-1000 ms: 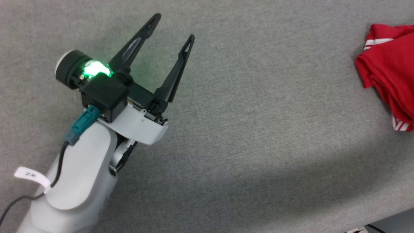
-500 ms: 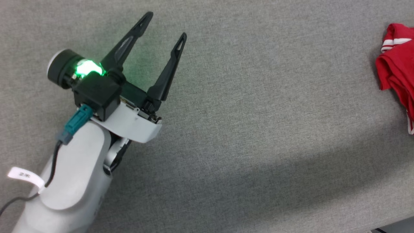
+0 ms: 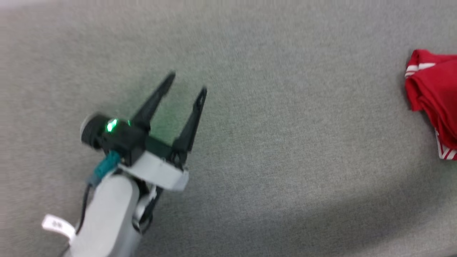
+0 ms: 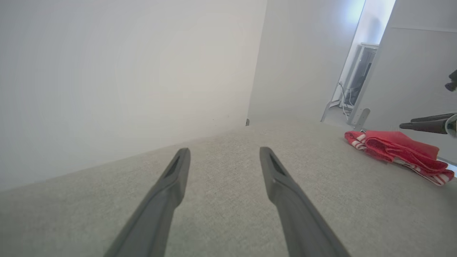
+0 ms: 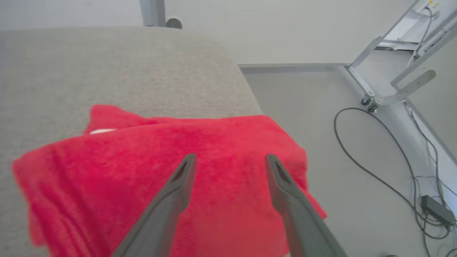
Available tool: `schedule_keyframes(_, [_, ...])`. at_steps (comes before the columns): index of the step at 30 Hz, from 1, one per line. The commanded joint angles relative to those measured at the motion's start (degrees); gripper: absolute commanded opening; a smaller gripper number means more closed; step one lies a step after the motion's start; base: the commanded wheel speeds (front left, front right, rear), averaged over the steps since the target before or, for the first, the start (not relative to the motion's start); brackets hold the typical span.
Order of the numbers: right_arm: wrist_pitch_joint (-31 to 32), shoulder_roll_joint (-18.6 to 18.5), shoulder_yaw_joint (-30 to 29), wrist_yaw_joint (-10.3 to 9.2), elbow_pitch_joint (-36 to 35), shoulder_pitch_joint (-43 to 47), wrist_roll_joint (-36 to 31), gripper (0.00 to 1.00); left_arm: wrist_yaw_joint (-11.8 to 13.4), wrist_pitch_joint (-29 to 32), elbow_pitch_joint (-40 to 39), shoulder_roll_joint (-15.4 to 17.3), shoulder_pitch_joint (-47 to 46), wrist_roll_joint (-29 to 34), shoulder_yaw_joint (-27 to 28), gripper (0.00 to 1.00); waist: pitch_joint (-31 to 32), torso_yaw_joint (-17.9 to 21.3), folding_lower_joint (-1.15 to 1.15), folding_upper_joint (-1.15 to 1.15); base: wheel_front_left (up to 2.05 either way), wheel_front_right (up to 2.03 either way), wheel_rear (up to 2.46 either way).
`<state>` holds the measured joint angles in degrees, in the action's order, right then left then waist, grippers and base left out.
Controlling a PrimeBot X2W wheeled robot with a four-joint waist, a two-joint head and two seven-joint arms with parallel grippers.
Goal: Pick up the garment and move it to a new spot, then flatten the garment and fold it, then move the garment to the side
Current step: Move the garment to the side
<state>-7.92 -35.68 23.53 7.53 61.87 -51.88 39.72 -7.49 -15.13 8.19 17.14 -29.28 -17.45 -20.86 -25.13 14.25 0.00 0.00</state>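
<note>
finding 1, location of item: the garment [image 3: 433, 92] lay at the far right side of the grey fabric-covered tabletop [image 3: 285, 142], well apart from the left gripper [image 3: 187, 82]. it sat as a compact bundle of several red layers, with striped trim showing at two of its edges. the front lettering was not visible.

finding 2, left gripper: its fingers were spread wide over bare tabletop. nothing was held and nothing was touching them.

finding 3, right gripper [image 5: 230, 156]: in the right wrist view its two fingers stood well apart directly over the red cloth. no fabric was pinched between them. whether the fingertips rested on the cloth or hung just above it could not be told.

finding 4, edge condition: the bundle's outer corner reached the tabletop edge, with the floor [image 5: 321, 125] beyond. whether it overhung could not be told.

assessment: judged from how things lay, the pick-up, flattening and folding looked complete. the move to the side also looked essentially done, with the garment resting on the tabletop and free of both grippers. the layers were uneven, so the fold was serviceable rather than neat. what was left appeared to be drawing the right arm clear without snagging the top layer, and possibly nudging the bundle inward from the edge.
</note>
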Motion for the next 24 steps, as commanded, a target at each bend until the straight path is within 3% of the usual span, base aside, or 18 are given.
schedule_keyframes(1, [-0.5,0.7,1.1,-0.1,-1.1,1.9,1.0,1.0,0.0,0.0,0.4,-0.8,2.3,0.1,0.8,1.0,5.2,-2.6,0.0,0.0,0.0,0.0,0.0])
schedule_keyframes(13, [-4.5,7.5,10.5,-0.1,-9.2,13.9,4.3,1.0,0.0,0.0,3.0,-5.6,18.2,-0.7,8.7,1.0,14.6,-10.0,0.0,0.0,0.0,0.0,0.0])
schedule_keyframes(24, [-7.3,12.2,7.5,-0.1,-14.0,20.0,4.2,1.0,0.0,0.0,4.1,-6.4,26.3,-0.4,14.7,1.0,21.8,-14.8,0.0,0.0,0.0,0.0,0.0])
